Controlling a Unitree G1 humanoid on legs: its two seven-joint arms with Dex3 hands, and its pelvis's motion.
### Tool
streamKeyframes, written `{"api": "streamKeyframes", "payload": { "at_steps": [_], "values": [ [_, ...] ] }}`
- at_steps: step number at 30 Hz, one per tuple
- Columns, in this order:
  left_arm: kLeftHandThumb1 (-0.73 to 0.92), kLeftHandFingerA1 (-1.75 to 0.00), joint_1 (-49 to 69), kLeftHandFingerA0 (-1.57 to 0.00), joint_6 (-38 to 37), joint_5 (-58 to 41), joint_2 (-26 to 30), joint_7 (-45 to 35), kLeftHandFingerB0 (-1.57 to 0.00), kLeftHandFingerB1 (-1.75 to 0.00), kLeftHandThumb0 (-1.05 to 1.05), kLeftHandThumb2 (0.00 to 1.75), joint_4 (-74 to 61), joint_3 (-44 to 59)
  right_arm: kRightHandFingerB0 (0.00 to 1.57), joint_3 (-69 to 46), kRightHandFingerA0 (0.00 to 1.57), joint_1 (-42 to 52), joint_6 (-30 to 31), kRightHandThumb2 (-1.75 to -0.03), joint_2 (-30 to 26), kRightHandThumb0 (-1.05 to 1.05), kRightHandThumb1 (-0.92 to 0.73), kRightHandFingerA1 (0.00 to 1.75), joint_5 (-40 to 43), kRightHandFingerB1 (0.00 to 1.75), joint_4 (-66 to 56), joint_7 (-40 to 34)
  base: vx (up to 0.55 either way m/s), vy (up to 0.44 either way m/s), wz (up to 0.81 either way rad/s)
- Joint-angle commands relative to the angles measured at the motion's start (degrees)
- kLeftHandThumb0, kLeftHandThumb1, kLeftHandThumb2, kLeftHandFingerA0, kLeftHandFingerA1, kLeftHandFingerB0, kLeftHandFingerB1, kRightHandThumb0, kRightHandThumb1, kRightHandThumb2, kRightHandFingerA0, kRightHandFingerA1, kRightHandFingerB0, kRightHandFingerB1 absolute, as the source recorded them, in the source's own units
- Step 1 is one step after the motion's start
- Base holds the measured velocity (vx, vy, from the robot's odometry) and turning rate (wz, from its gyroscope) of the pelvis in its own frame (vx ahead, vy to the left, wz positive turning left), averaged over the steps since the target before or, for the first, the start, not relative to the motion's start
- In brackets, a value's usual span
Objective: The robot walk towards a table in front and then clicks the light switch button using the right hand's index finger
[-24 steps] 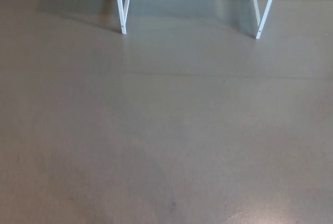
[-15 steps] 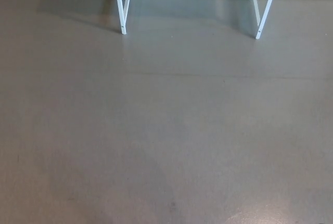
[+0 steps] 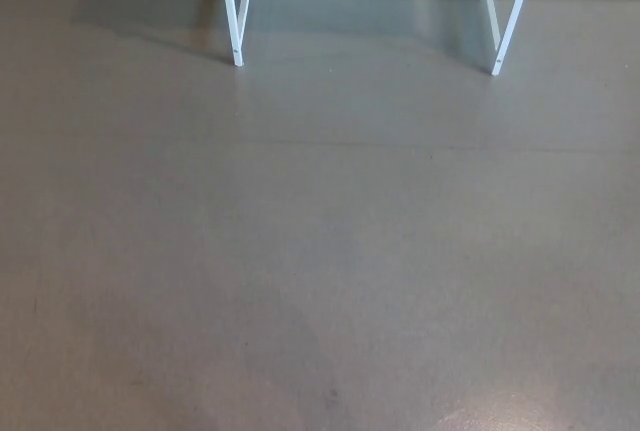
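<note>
Ahead, white table legs (image 3: 236, 11) stand on grey floor (image 3: 320, 251).

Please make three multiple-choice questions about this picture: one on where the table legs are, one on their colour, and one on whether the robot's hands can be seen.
1. Where do the table legs stand in the head view?
A. At the top edge
B. In the centre
C. At the bottom edge

2. What colour are the table legs?
A. Black
B. White
C. Red

3. What is the state of the robot's hands in this view?
A. Both show, open
B. Only the right shows
C. Neither is in view

Answers:
1. A: the left table legs and the right table legs reach down from the top edge, and the grey floor fills the rest.
2. B: the legs are white against the grey floor.
3. C: no hand or arm enters the picture from either side, and the light switch does not show either.
</note>
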Motion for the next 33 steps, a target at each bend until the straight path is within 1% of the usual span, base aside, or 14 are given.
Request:
{"api": "streamKeyframes", "payload": {
  "at_steps": [1,8,10,14,21,25,30,33],
  "values": [
    [0.74,-0.39,0.53,-0.24,-1.38,0.48,0.28,0.2,-0.2,-0.32,-0.15,0.63,-0.09,-0.17,0.44,0.21,0.53,0.08,-0.66,-0.56,-0.98,-0.17,-0.54,0.42,0.09,0.38,-0.23,0.16,0.0,0.0,0.0],
    [0.76,-0.38,0.73,-0.22,-1.46,0.8,0.42,0.44,-0.2,-0.32,-0.15,0.63,0.04,-0.15,0.43,0.25,0.52,-0.08,-0.78,-0.56,-0.84,-0.17,-0.54,0.42,0.66,0.38,0.28,0.71,0.0,0.0,0.0],
    [0.76,-0.39,0.96,-0.24,-1.64,1.17,0.36,0.74,-0.21,-0.33,-0.15,0.64,-0.44,-0.26,0.44,0.43,0.54,-0.12,-0.8,-0.56,-0.93,-0.17,-0.55,0.42,0.19,0.38,0.21,0.4,0.0,0.0,0.0],
    [0.75,-0.39,0.56,-0.24,-2.14,1.1,0.62,0.25,-0.21,-0.33,-0.17,0.64,0.66,-0.12,0.44,0.73,0.54,-0.03,-0.82,-0.56,-0.99,-0.17,-0.54,0.42,-0.25,0.38,-0.08,0.12,0.05,-0.011,-0.03],
    [0.75,-0.39,0.93,-0.24,-1.74,1.43,0.61,0.95,-0.21,-0.33,-0.18,0.64,-0.36,-0.49,0.44,1.39,0.54,-0.23,-0.72,-0.56,-1.45,-0.17,-0.55,0.42,-0.59,0.38,-0.27,-0.01,0.0,-0.009,0.17],
    [0.74,-0.4,0.71,-0.25,-1.92,0.89,0.51,0.84,-0.21,-0.33,-0.17,0.63,-0.16,-0.25,0.43,1.91,0.54,-0.28,-0.58,-0.56,-1.81,-0.17,-0.55,0.41,-1.31,0.38,-0.5,-0.61,0.04,0.178,-0.1],
    [0.73,-0.4,1.21,-0.25,-1.81,0.68,0.51,0.66,-0.21,-0.33,-0.18,0.63,-0.74,-0.37,0.44,2.09,0.54,-0.21,-0.61,-0.56,-1.73,-0.17,-0.55,0.42,-1.03,0.38,-0.45,-0.67,0.14,0.483,-0.43],
    [0.72,-0.4,1.02,-0.24,-1.8,0.67,0.67,0.69,-0.21,-0.33,-0.19,0.63,-0.62,-0.38,0.44,2.3,0.55,-0.45,-0.52,-0.56,-1.81,-0.17,-0.55,0.42,-1.45,0.38,-0.49,-1.06,0.17,0.176,-0.04]
  ]
}}
